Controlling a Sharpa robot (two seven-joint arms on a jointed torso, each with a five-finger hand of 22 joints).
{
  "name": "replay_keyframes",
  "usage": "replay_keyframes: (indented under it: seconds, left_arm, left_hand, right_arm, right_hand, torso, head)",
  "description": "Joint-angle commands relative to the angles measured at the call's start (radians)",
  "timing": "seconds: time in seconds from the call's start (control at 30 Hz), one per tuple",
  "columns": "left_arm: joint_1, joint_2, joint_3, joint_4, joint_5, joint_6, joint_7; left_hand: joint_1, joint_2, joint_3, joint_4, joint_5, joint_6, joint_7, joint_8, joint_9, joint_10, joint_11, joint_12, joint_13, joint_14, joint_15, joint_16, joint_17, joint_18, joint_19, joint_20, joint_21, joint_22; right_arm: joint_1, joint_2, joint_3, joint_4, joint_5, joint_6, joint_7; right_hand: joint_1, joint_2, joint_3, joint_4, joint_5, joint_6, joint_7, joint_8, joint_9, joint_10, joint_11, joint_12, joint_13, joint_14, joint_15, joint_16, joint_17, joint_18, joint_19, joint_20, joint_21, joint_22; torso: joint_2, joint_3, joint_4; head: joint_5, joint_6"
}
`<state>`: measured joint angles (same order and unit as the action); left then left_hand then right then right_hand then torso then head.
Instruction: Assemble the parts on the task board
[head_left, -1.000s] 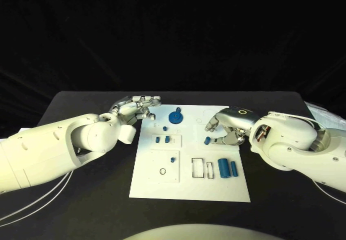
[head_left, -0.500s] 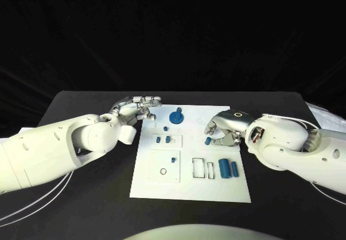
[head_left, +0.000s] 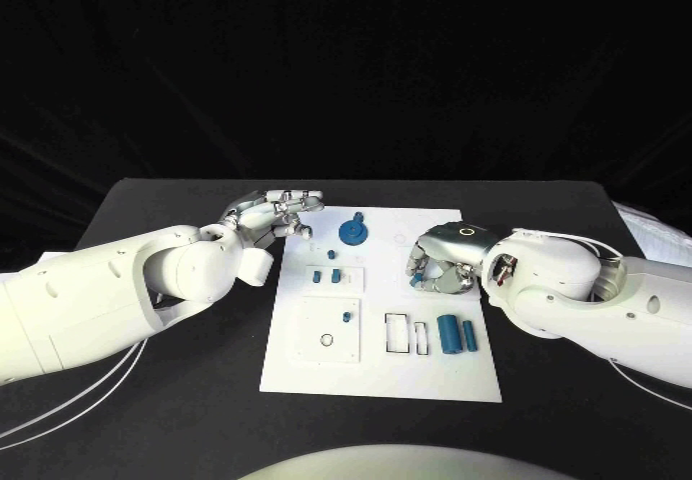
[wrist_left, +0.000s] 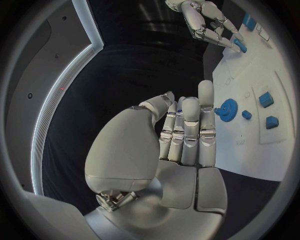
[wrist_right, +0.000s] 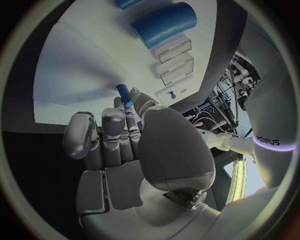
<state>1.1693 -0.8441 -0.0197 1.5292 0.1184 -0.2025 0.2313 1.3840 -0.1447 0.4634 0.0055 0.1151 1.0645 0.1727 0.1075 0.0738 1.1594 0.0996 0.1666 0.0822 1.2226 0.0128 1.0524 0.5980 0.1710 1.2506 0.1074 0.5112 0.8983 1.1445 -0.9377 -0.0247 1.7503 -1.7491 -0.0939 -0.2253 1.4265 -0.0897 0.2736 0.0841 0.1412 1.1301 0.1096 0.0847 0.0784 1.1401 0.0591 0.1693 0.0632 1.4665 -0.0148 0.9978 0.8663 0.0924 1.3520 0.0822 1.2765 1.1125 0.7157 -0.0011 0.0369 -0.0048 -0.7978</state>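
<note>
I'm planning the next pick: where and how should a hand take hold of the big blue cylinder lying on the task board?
Grip the big blue cylinder across its middle, coming from above. It lies on its side on the task board, long curved flanks exposed; a thinner blue cylinder lies close beside it, so that side looks tight for fingers.

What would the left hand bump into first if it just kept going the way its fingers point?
Probably the blue gear on the task board: the left hand has its fingers aimed at it. Depth is unclear, so it might pass above.
</note>
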Motion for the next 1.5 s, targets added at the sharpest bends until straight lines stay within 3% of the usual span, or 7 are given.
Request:
replay_keyframes:
  seconds: [0.03, 0.27, 0.5, 0.9, 1.07, 1.23, 1.5]
  left_arm:
    - [0.000, 0.001, 0.001, 0.001, -0.004, 0.019, 0.004]
    - [0.000, 0.001, 0.001, 0.001, -0.004, 0.019, 0.004]
    - [0.000, 0.000, 0.001, 0.001, -0.004, 0.020, 0.003]
    - [-0.001, 0.002, 0.000, -0.004, -0.004, 0.019, 0.003]
    - [-0.002, 0.004, 0.000, -0.005, -0.004, 0.020, 0.004]
    - [-0.003, 0.005, 0.000, -0.004, -0.004, 0.021, 0.004]
    - [-0.003, 0.008, 0.000, -0.003, -0.004, 0.021, 0.004]
  left_hand:
    - [0.002, 0.009, -0.003, -0.001, -0.002, -0.006, 0.002, 0.004, -0.002, -0.010, 0.000, 0.005, 0.000, -0.008, 0.000, -0.003, -0.001, 0.010, -0.005, 0.002, -0.005, -0.001]
    - [0.002, 0.009, -0.003, -0.001, -0.002, -0.006, 0.002, 0.004, -0.002, -0.010, 0.000, 0.005, 0.000, -0.008, 0.000, -0.003, -0.001, 0.010, -0.005, 0.002, -0.005, -0.001]
    - [0.002, 0.009, -0.003, -0.001, -0.002, -0.006, 0.002, 0.004, -0.002, -0.010, 0.000, 0.005, 0.000, -0.008, 0.000, -0.003, -0.001, 0.010, -0.005, 0.002, -0.005, -0.001]
    - [0.004, 0.012, -0.004, -0.004, -0.003, -0.007, 0.002, 0.005, -0.002, -0.011, 0.000, 0.009, 0.000, -0.009, 0.000, -0.004, -0.005, 0.010, -0.005, 0.002, -0.008, -0.003]
    - [0.004, 0.012, -0.004, -0.004, -0.003, -0.007, 0.002, 0.005, -0.002, -0.011, 0.000, 0.009, 0.000, -0.009, 0.000, -0.004, -0.005, 0.010, -0.005, 0.002, -0.008, -0.003]
    - [0.004, 0.012, -0.004, -0.004, -0.003, -0.007, 0.002, 0.005, -0.002, -0.011, 0.000, 0.009, 0.000, -0.009, 0.000, -0.004, -0.005, 0.010, -0.005, 0.002, -0.008, -0.003]
    - [0.004, 0.012, -0.004, -0.004, -0.003, -0.007, 0.002, 0.005, -0.002, -0.011, 0.000, 0.009, 0.000, -0.009, 0.000, -0.004, -0.005, 0.010, -0.005, 0.002, -0.008, -0.003]
  right_arm:
    - [-0.004, 0.004, -0.002, -0.006, -0.027, 0.034, 0.008]
    - [-0.006, 0.013, -0.002, -0.018, -0.035, 0.019, 0.008]
    - [-0.007, 0.008, -0.002, -0.007, -0.038, -0.058, 0.009]
    - [0.036, -0.065, 0.007, 0.105, 0.077, -0.135, 0.011]
    - [0.046, -0.060, 0.009, 0.145, 0.124, -0.146, 0.024]
    - [0.034, -0.013, 0.009, 0.161, 0.152, -0.138, 0.040]
    - [-0.020, 0.089, 0.005, 0.149, 0.135, -0.117, 0.064]
  right_hand:
    - [0.007, 0.005, 0.010, -0.002, -0.008, 0.010, 0.000, 0.003, 0.001, 0.010, -0.001, 0.001, -0.001, 0.006, -0.006, 0.004, 0.001, 0.005, 0.008, -0.002, 0.005, 0.001]
    - [0.022, 0.018, 0.042, -0.007, -0.033, 0.024, 0.000, 0.002, 0.001, 0.025, -0.003, -0.009, -0.001, 0.006, -0.008, 0.007, 0.003, 0.004, 0.010, -0.005, 0.008, 0.006]
    - [0.056, 0.038, 0.102, -0.036, -0.078, 0.058, 0.005, 0.013, 0.009, 0.074, -0.007, -0.009, 0.003, 0.013, -0.014, 0.037, 0.035, -0.006, 0.034, -0.007, 0.042, 0.055]
    - [0.067, 0.026, 0.131, -0.061, -0.079, 0.060, 0.013, 0.011, 0.011, 0.087, -0.005, -0.019, 0.003, 0.012, -0.014, 0.044, 0.041, -0.008, 0.038, -0.008, 0.052, 0.070]
    - [0.066, 0.023, 0.137, -0.065, -0.077, 0.059, 0.015, 0.009, 0.011, 0.087, -0.003, -0.024, 0.003, 0.012, -0.013, 0.048, 0.044, -0.009, 0.039, -0.007, 0.054, 0.072]
    - [0.063, 0.021, 0.143, -0.067, -0.076, 0.056, 0.017, 0.006, 0.011, 0.085, -0.001, -0.028, 0.002, 0.012, -0.012, 0.051, 0.048, -0.009, 0.039, -0.007, 0.055, 0.073]
    - [0.059, 0.020, 0.150, -0.069, -0.075, 0.052, 0.019, 0.003, 0.010, 0.082, 0.001, -0.035, 0.002, 0.011, -0.010, 0.051, 0.047, -0.008, 0.037, -0.005, 0.055, 0.072]
  torso:
    - [-0.001, 0.0002, 0.0002]
    - [-0.001, -0.0001, -0.0001]
    - [-0.001, 0.0002, -0.0004]
    - [-0.002, 0.0001, 0.0001]
    - [-0.002, 0.0000, 0.0005]
    - [-0.001, -0.0006, -0.0009]
    - [-0.001, -0.0022, 0.0020]
  head:
    - [-0.001, 0.000]
    - [-0.001, 0.000]
    - [-0.002, -0.002]
    - [-0.002, 0.000]
    - [0.002, 0.000]
    - [0.007, -0.002]
    - [0.015, -0.008]
